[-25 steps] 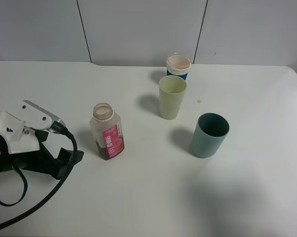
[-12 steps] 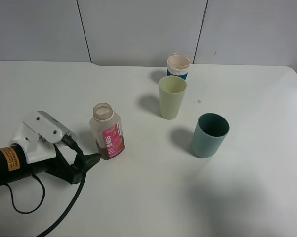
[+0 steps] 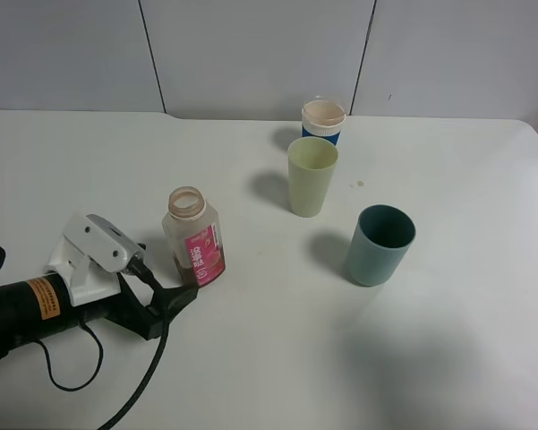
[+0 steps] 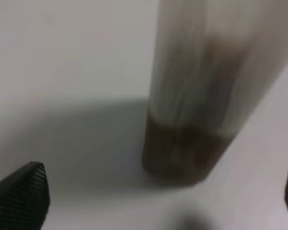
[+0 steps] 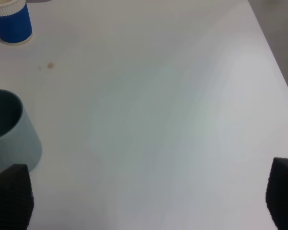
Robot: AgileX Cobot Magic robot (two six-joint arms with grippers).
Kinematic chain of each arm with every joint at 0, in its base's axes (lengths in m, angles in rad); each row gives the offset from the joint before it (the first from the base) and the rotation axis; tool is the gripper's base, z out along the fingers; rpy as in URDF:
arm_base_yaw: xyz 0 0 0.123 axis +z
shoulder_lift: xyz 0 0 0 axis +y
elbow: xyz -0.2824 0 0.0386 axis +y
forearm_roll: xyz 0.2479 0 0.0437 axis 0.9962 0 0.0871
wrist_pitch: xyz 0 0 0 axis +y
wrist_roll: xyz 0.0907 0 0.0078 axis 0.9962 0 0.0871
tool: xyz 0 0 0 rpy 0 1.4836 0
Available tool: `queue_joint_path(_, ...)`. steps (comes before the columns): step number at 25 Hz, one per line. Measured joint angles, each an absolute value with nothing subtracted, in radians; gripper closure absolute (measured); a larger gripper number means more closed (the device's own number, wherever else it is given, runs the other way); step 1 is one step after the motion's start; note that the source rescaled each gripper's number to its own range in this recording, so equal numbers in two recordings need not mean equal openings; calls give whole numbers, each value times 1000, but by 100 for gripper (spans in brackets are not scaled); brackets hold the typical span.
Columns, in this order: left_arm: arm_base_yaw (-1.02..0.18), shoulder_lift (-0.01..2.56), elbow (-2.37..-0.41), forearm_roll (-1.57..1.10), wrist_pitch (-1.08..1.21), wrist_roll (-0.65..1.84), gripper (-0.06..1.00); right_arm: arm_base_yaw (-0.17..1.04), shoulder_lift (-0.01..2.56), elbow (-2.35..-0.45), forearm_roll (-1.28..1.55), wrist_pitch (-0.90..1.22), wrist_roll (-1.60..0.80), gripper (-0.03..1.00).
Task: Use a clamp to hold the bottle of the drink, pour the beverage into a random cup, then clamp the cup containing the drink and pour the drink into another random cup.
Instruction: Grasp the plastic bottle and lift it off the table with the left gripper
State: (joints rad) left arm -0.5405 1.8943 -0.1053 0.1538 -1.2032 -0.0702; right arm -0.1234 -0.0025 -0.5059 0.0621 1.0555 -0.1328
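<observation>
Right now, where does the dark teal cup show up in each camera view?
Exterior high: the dark teal cup stands right of centre, nearer the camera than the yellow-green cup.
Left wrist: not in it.
Right wrist: the dark teal cup is cut off by the picture's edge, close to one fingertip of the right gripper.
Shared landmark: the blue cup with a white rim, beyond the teal cup in both.

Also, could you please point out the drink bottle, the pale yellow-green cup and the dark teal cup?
drink bottle (image 3: 206, 253), exterior high view, pink label.
pale yellow-green cup (image 3: 310, 193), exterior high view, side wall.
dark teal cup (image 3: 374, 260), exterior high view, side wall.
</observation>
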Motion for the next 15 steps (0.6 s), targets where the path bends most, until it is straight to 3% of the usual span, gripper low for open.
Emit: queue_joint_path(15, -541, 1940, -211, 172, -1209, -71, -6, -123, -2, -506, 61, 1055, -133, 5)
